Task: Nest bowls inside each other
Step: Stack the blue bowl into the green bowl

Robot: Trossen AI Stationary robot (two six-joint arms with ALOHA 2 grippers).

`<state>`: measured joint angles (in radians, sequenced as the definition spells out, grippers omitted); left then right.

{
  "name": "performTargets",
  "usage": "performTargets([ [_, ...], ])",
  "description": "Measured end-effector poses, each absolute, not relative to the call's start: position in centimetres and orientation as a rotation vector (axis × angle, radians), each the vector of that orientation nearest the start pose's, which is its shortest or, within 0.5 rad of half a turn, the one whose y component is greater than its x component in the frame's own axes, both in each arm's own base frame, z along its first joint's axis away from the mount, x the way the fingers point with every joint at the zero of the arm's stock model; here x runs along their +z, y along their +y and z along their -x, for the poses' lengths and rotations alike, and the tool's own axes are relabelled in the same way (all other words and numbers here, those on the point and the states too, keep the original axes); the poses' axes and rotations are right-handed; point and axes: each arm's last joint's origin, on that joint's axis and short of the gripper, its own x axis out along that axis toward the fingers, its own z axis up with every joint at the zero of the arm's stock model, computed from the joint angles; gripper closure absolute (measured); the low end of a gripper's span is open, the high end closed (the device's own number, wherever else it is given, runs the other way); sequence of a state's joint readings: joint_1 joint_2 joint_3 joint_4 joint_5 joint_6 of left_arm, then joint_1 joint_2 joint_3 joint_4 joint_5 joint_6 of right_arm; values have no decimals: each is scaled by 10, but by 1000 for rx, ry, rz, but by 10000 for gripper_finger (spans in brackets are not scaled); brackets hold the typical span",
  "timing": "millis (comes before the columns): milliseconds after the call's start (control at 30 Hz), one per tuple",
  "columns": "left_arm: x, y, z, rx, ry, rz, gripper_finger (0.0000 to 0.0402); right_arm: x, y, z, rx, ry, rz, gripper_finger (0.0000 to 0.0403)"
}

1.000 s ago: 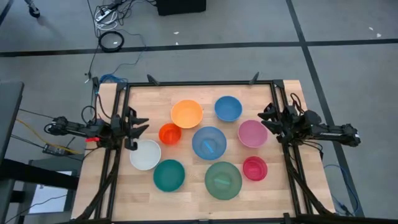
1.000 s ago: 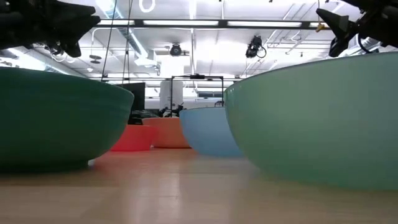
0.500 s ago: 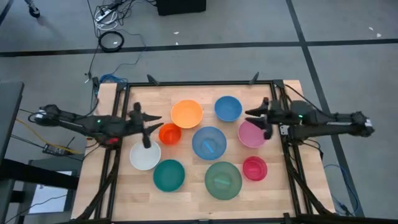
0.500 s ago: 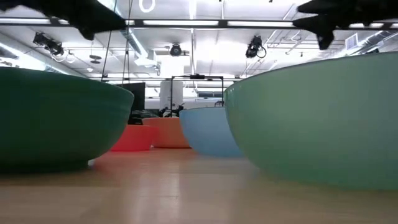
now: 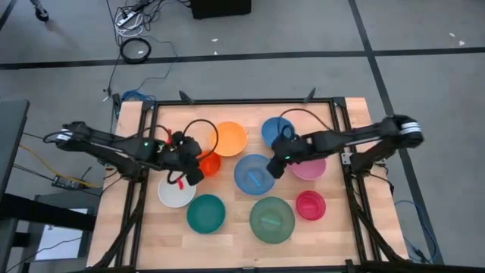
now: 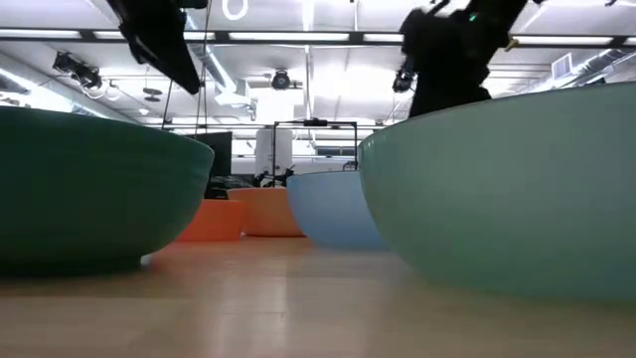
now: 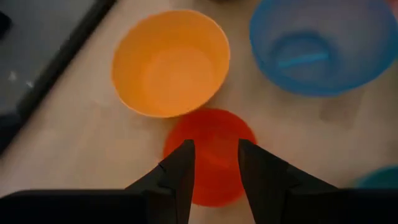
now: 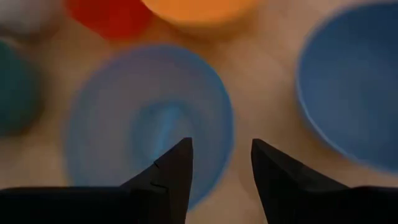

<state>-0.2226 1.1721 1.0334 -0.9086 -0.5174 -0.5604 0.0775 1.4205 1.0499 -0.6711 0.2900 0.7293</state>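
Observation:
Nine bowls stand on their bases, apart, on the wooden table [image 5: 151, 227]: yellow-orange [image 5: 229, 136], blue [image 5: 271, 127], small orange-red [image 5: 208, 164], paler blue [image 5: 254, 176], pink [image 5: 311, 168], white [image 5: 174, 193], teal [image 5: 206, 214], green [image 5: 271, 220], small red [image 5: 310, 205]. My left gripper [image 5: 195, 168] hangs open, slanting down, above the orange-red bowl [image 7: 211, 134]. My right gripper [image 5: 275, 165] hangs open, slanting down, over the paler blue bowl's [image 8: 137, 124] right rim. Neither touches a bowl.
A black frame [image 5: 242, 101] runs along the table's far edge and down both sides. In the low view the teal bowl [image 6: 89, 189] and the green bowl [image 6: 507, 189] fill the foreground. Bare wood lies along the near edge and between the bowls.
Both grippers have swung from the table's side edges toward its middle and tipped from level to slanting down. The left one has come over the orange-red bowl, the right one over the paler blue bowl. No bowl has moved.

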Motion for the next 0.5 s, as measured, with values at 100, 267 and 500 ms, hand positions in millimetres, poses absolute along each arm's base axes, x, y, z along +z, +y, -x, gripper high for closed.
performTargets([
  [100,288,-35,-217,535,877,169,271,243,17,-287,-620,1004,-436,250],
  [267,281,-36,-223,546,907,162,271,242,21,-297,-635,1042,-445,250],
  [500,277,-35,-227,618,888,252,271,242,23,-296,-651,1043,-483,251],
])
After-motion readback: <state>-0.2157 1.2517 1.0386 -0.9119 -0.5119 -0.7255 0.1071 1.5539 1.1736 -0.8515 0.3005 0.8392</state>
